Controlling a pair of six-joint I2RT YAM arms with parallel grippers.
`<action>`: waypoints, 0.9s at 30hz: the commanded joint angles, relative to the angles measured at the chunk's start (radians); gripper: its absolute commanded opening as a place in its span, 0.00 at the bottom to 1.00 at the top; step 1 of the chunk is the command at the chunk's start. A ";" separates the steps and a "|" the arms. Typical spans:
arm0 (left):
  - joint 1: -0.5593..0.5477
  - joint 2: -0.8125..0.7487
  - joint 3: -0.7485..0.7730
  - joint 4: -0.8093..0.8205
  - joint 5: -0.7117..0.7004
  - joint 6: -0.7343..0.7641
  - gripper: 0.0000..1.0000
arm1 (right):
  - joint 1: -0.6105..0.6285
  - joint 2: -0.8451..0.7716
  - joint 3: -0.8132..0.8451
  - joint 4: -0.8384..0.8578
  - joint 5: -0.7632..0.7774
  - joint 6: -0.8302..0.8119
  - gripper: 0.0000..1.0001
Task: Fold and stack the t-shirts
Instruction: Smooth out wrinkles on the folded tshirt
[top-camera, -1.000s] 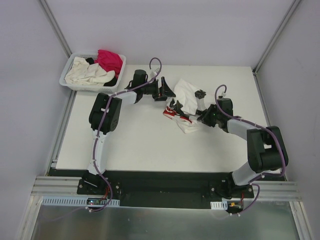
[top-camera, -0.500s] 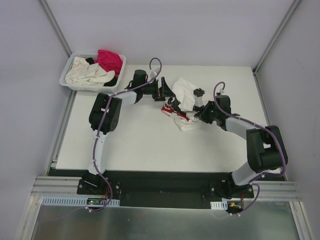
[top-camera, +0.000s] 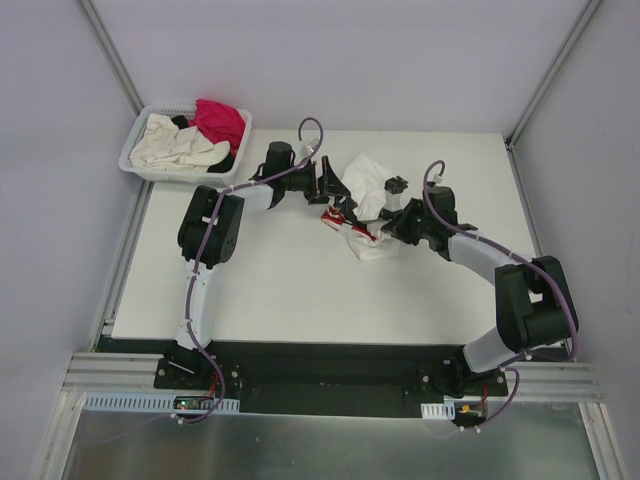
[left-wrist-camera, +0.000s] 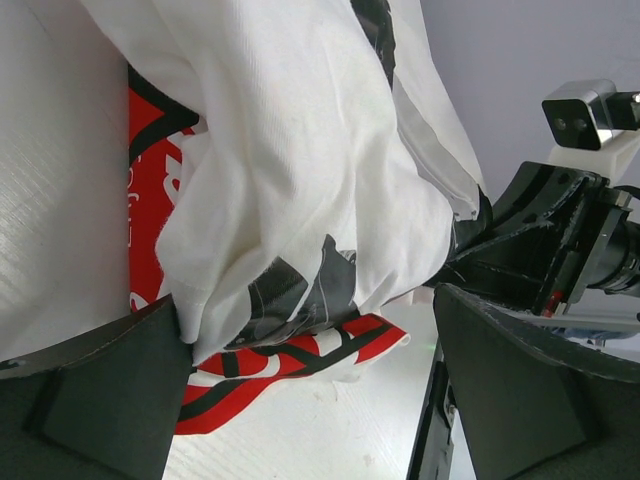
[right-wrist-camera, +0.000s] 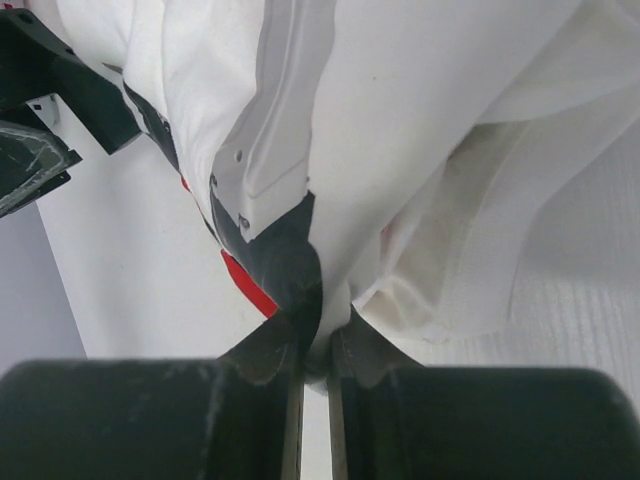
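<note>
I see the printed t-shirt (top-camera: 365, 180) bunched on the table (top-camera: 280, 290), a fold pinched in my right gripper (right-wrist-camera: 318, 350). My left gripper (left-wrist-camera: 305, 300) gapes wide around its red edge. The 2 arms reach inward.

A white slotted plastic basket (top-camera: 180, 177) — set at the white table's (top-camera: 280, 290) far-left corner.

Folds of the printed t-shirt (left-wrist-camera: 300, 150) hid most of its red lettering (left-wrist-camera: 148, 240), too crumpled to read; the cloth ran past the left wrist view's top edge.
</note>
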 joint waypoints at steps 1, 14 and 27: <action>0.006 -0.025 -0.017 0.042 0.028 0.020 0.95 | 0.009 -0.063 0.060 -0.011 0.004 0.014 0.01; 0.005 -0.045 -0.022 0.042 0.022 0.018 0.91 | 0.045 -0.074 0.042 -0.026 0.001 0.061 0.01; 0.006 -0.076 -0.014 0.009 0.030 0.047 0.89 | 0.076 -0.083 -0.036 -0.038 -0.009 0.034 0.02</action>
